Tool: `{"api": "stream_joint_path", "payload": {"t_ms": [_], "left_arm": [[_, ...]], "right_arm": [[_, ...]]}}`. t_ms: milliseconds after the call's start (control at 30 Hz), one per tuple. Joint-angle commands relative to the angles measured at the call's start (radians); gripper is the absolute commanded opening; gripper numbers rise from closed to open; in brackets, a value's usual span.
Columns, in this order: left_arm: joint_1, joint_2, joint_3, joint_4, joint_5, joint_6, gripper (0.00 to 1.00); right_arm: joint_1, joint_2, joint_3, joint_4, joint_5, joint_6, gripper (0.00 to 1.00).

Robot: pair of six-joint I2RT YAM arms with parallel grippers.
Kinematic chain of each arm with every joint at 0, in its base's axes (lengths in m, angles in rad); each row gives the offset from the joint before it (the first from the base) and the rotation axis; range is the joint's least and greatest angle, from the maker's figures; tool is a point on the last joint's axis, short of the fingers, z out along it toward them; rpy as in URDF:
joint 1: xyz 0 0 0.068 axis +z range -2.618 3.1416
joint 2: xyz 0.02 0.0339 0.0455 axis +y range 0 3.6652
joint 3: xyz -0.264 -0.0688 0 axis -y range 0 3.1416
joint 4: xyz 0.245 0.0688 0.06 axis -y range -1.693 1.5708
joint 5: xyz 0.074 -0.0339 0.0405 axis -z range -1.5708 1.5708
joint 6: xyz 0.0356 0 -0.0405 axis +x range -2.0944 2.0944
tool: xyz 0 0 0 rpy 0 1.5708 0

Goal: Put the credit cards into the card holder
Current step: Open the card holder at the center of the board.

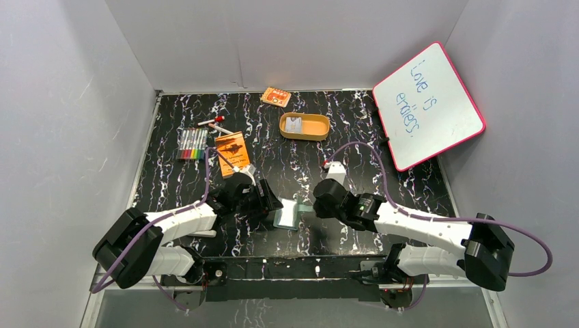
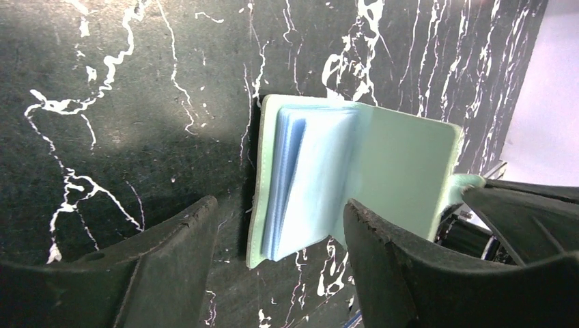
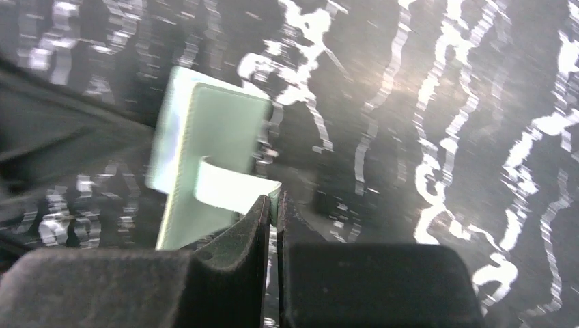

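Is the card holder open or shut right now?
Open. The card holder has its cover spread away from the fanned clear pockets, and the right gripper pinches its snap tab.

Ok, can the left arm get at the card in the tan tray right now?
Probably yes: the left claw is open, gripping nothing, the card lies uncovered in the tray, and nothing visible lies between them. The right claw holds the card holder.

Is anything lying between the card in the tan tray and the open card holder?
Nothing visible: bare table runs from the card in the tan tray to the card holder. The right gripper pinches its tab; the open left gripper straddles its pockets.
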Motion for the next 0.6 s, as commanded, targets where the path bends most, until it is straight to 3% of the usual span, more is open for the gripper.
{"api": "stream_joint_path", "payload": {"t_ms": [0, 167, 567], "left_arm": [[0.0, -0.027, -0.004, -0.037, -0.027, 0.023, 0.66], [0.0, -0.02, -0.009, -0.021, -0.013, 0.024, 0.67], [0.0, 0.054, 0.002, 0.043, 0.058, 0.022, 0.66]], "right_arm": [[-0.003, 0.009, -0.039, -0.227, 0.146, 0.115, 0.0], [-0.004, 0.032, -0.079, -0.28, 0.156, 0.188, 0.0], [-0.031, 0.076, -0.175, -0.215, 0.105, 0.232, 0.0]]}}
